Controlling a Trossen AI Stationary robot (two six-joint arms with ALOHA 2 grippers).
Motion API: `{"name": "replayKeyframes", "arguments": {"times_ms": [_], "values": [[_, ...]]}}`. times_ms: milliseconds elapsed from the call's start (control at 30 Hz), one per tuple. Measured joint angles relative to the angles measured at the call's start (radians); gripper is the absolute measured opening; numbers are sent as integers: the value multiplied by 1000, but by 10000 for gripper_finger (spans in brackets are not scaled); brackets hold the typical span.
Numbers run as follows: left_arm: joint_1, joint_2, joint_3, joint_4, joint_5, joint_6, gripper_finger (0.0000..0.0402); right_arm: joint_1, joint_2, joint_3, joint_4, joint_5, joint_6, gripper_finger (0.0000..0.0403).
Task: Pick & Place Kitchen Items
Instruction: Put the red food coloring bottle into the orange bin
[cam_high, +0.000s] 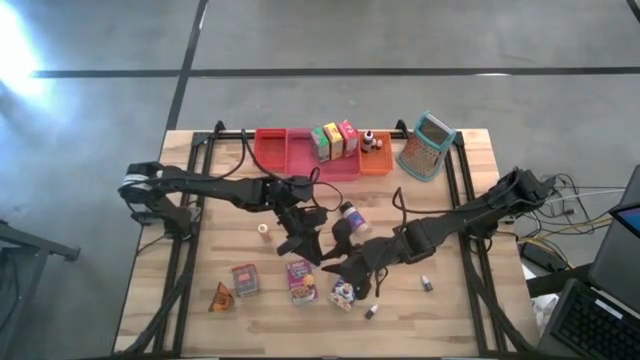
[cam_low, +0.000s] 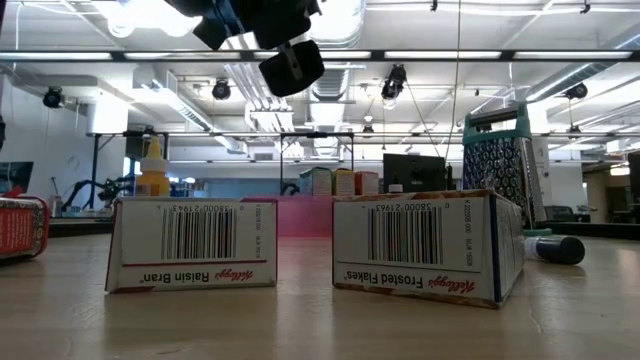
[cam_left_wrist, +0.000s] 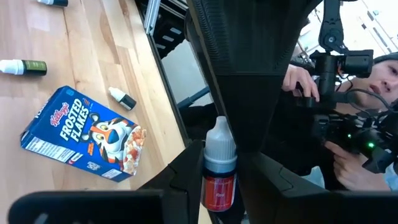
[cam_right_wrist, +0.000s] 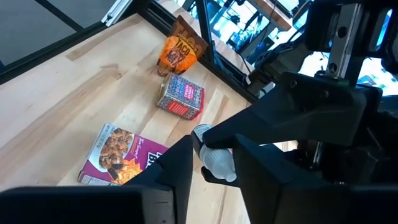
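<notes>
L gripper (cam_left_wrist: 219, 186) clamped on small dropper bottle (cam_left_wrist: 219, 165), R gripper (cam_right_wrist: 214, 163) fingers open around same bottle, mid-table above Frosted Flakes box (cam_left_wrist: 84, 134).

The worktop (cam_high: 200, 300) is pale wood with a smooth, matt top and thin plank lines; my left hand (cam_left_wrist: 219, 186) is dark matt plastic, and the little bottle (cam_left_wrist: 219, 163) between its fingers is glossy plastic with a cloudy white cap and a red paper label; my right hand (cam_right_wrist: 211, 163) looks the same dull black, with its fingers open around a smooth white bottle tip (cam_right_wrist: 219, 163); the Frosted Flakes box (cam_left_wrist: 84, 142) is shiny printed card; the Raisin Bran box (cam_low: 193, 243) is card too; the grater (cam_high: 426, 146) has dotted grey metal; the red tray (cam_high: 272, 150) is smooth plastic.
</notes>
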Motion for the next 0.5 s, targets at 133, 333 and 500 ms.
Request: {"name": "replayKeyframes", "arguments": {"times_ms": [133,333,500], "values": [[0,0,0,0,-2,2,92,-2,0,0,-1,3,0,90],[0,0,0,-9,-8,3,92,-4,-1,1,-8,12,4,88],[0,0,0,-9,-8,3,92,-7,-1,1,-11,12,5,113]]}}
